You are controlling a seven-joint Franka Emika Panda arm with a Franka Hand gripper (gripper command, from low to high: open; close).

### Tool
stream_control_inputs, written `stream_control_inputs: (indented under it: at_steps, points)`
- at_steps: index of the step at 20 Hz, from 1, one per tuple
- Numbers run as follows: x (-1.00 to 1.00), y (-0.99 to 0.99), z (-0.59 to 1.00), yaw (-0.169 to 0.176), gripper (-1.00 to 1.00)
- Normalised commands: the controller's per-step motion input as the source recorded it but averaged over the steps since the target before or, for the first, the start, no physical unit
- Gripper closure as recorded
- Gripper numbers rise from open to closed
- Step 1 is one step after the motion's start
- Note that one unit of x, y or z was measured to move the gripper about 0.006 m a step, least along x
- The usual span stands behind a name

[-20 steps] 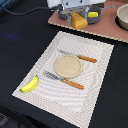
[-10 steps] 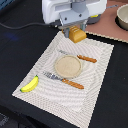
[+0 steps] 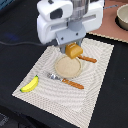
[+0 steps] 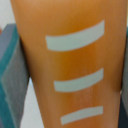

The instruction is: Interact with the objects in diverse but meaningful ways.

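Note:
My gripper [image 3: 73,46] is shut on a golden-brown bread loaf [image 3: 74,51], which hangs just above the far edge of a round tan plate [image 3: 68,68]. In the wrist view the loaf [image 4: 70,60] fills the frame, showing three pale slash marks, with a grey and teal finger [image 4: 10,75] pressed against its side. A yellow banana [image 3: 29,84] lies near the corner of the striped placemat [image 3: 50,100] at the exterior view's left. The other toy items are out of view.
A fork with an orange handle [image 3: 66,81] lies on the near side of the plate, and an orange-handled knife [image 3: 88,59] on its far side. A bowl [image 3: 122,17] stands on the brown surface at the exterior view's upper right. Dark table surrounds the placemat.
The arm has come forward and down from the far edge of the placemat, carrying the bread loaf until it hangs by the plate.

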Motion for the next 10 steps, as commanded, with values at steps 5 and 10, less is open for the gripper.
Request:
stream_control_inputs:
  at_steps: [5, 10]
  points:
    - [0.26, -0.82, -0.08, 0.005, 1.00]
    - [0.18, -0.78, -0.14, 0.002, 1.00]
